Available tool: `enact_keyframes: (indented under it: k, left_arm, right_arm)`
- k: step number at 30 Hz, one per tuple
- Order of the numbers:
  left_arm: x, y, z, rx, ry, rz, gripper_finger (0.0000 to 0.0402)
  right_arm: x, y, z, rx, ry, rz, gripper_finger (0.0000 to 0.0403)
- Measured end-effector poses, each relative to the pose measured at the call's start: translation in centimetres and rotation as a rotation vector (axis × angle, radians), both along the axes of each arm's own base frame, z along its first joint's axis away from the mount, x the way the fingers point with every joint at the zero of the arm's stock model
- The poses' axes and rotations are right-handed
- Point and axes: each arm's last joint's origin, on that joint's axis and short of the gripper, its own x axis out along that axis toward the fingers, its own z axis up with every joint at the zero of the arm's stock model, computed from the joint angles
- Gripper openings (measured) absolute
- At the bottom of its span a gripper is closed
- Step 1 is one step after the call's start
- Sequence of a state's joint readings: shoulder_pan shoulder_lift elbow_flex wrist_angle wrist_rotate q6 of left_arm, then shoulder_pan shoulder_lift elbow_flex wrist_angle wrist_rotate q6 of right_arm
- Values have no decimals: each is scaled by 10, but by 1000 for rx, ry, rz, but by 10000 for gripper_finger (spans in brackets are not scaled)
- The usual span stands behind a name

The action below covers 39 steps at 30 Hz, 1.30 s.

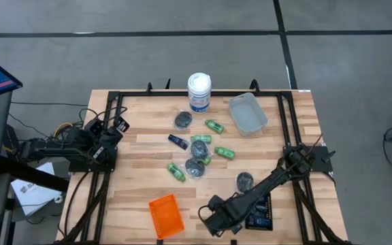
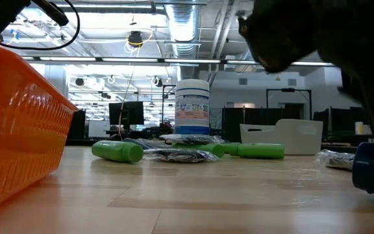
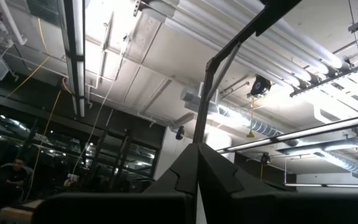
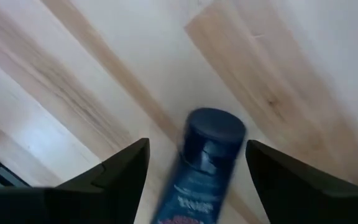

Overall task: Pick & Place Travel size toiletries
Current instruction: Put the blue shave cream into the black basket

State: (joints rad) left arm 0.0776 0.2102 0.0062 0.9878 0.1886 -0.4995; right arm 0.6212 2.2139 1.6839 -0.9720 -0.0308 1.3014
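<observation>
Between right gripper (image 4: 197, 168) fingers, apart: dark blue tube (image 4: 202, 163).

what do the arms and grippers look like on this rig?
Both arms are matte black, built of boxy jointed links. The left gripper shows two angular dark fingers pressed together. The right gripper has two broad, flat black fingers with pointed tips. Printed white labels on the left arm; black cabling near the left arm's base.

The floor (image 1: 148, 61) around the wooden table (image 1: 141, 194) is grey concrete, crossed by dark lines. Beyond the table's far edge, the room holds rows of dark monitors (image 2: 125, 117) on desks. Overhead, an open ceiling carries long strip lights (image 3: 76, 56), a ribbed silver duct (image 2: 180, 23), pipes and hanging yellow cables (image 3: 45, 46).
</observation>
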Motion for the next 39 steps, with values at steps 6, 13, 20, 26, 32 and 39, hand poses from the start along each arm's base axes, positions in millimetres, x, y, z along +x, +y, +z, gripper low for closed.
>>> enact_keyframes:
  k: [6,13,20,26,32,39]
  left_arm:
    - [0,0,0,0,0,0,1]
    - [0,0,0,0,0,0,1]
    - [0,0,0,0,0,0,1]
    - [0,0,0,0,0,0,1]
    - [0,0,0,0,0,0,1]
    - [0,0,0,-3,1,-3,1]
  right_arm:
    - [-6,-1,-13,28,-2,13,217]
    - [-6,-6,-14,10,24,25,107]
    - [3,-8,-5,10,16,90,106]
    - [22,-15,29,-24,-51,180,105]
    - [20,-22,67,-104,12,248,105]
    - [-9,-12,89,-197,155,265,111]
